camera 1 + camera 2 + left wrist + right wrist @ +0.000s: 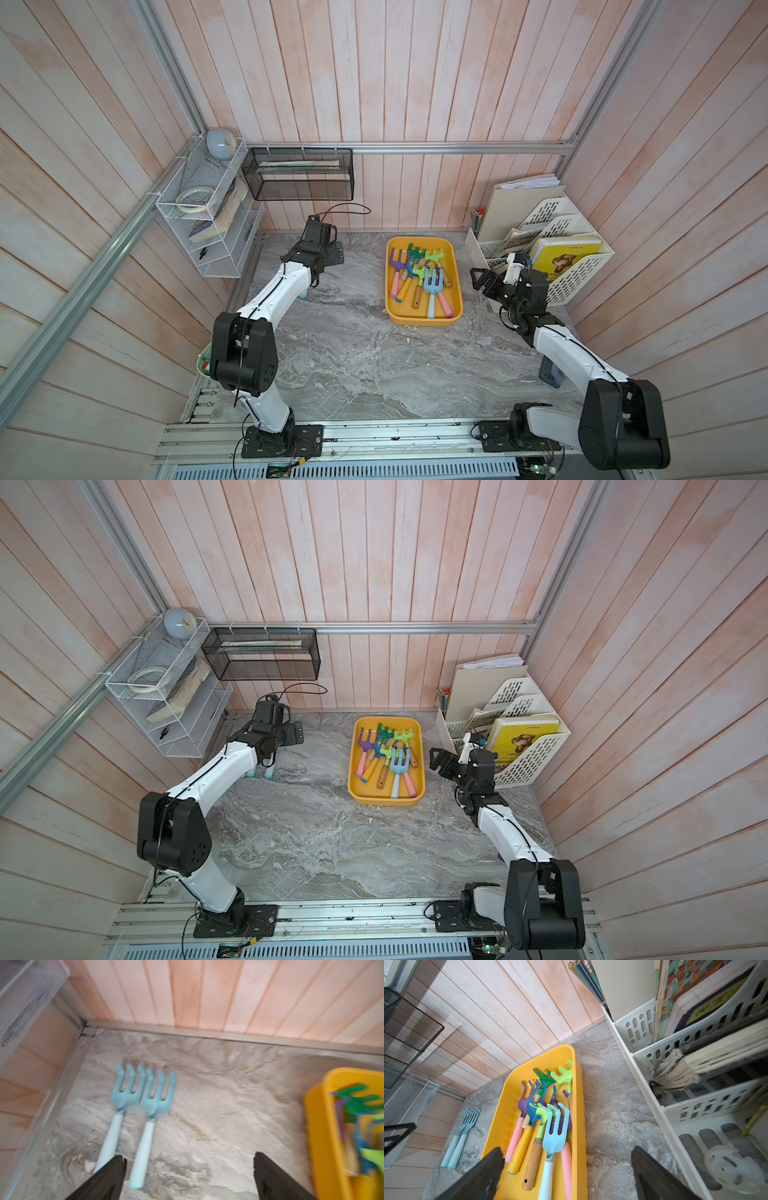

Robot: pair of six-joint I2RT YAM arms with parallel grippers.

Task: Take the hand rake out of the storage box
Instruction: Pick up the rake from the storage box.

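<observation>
Yellow storage box [419,321] keeps many hand rakes [434,282]; two blue rakes [154,1103] lie outside on the table; left gripper [188,1157] and right gripper [568,1150] stand wide, empty.

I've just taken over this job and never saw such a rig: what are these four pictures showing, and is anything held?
Two robot arms stand at the near edge of a marble-patterned table, each ending in a two-fingered gripper. Both top views look down on the whole scene from almost the same spot. The other two pictures come from a camera on each wrist, looking out past the fingers. The yellow storage box sits on the table with a pile of coloured hand rakes in it. Two light blue rakes lie side by side on the table outside it, near the left gripper. It and the right gripper are both open and hold nothing; the right one hangs beside the box.
</observation>
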